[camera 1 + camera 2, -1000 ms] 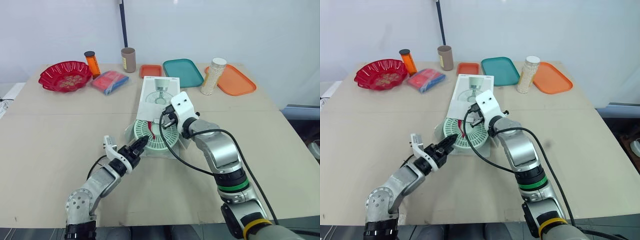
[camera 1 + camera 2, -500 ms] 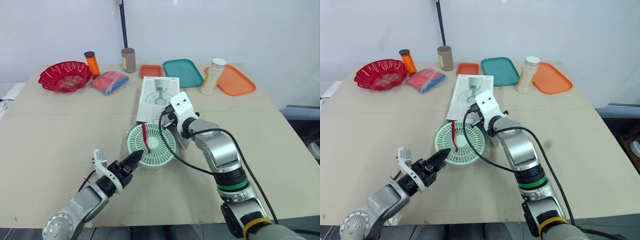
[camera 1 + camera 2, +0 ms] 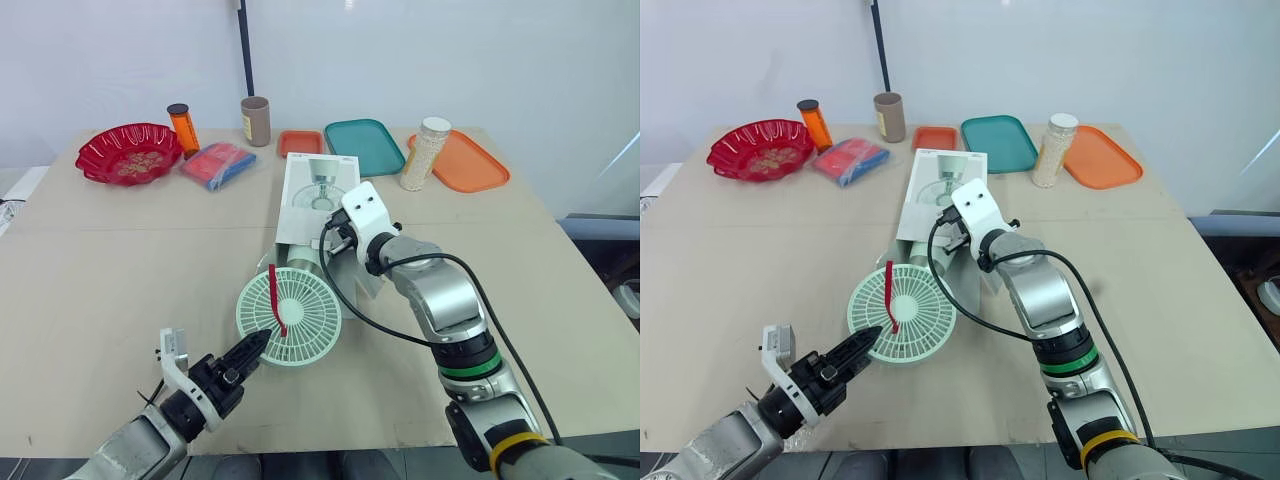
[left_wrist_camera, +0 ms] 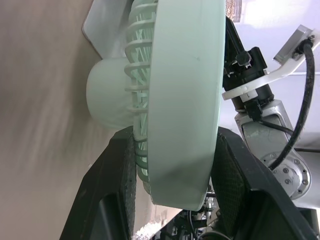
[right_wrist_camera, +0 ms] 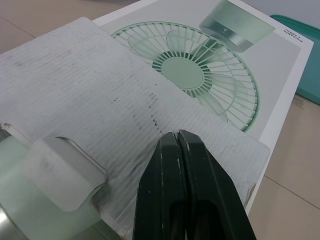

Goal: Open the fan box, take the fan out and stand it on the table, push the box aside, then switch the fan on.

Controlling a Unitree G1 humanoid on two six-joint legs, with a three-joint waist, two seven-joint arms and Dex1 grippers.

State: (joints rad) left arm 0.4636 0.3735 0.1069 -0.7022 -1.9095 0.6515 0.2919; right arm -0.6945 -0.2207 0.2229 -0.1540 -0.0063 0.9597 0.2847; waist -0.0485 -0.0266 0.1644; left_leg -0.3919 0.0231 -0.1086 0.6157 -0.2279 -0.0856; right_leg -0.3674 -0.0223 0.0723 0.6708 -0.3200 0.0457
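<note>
Fan (image 3: 290, 315): the left claw (image 3: 258, 343) is clamped on its lower rim, one finger (image 4: 117, 165) on the back grille and the other on the front. The round mint grille faces up and toward the camera, with a red strip (image 3: 276, 295) hanging across its face. The fan sits between the two claws, just ahead of the left one and just short of the right one. I can't tell whether its rim touches the bench (image 3: 100, 260). The stand or base is partly visible behind the grille; the left wrist view shows just the rear hub and rim.

Right claw (image 5: 175, 137): fingers pressed together, tips down on the grey inner flap (image 5: 100, 100) of the fan box (image 3: 318, 185). The box lies flat just beyond this claw, its mouth toward the fan and hidden under the wrist.

Writing: the box top carries a printed picture of the fan. A small line of print along its edge is too small to read. Well beyond the right claw stands a brown canister (image 3: 256, 119) with a yellow label, which is illegible.

Also on the far side of the bench:
- red bowl (image 3: 130, 152)
- orange bottle (image 3: 183, 126)
- blue-red packet (image 3: 220, 162)
- teal tray (image 3: 364, 144)
- orange tray (image 3: 470, 162)
- jar of white grains (image 3: 425, 153)
</note>
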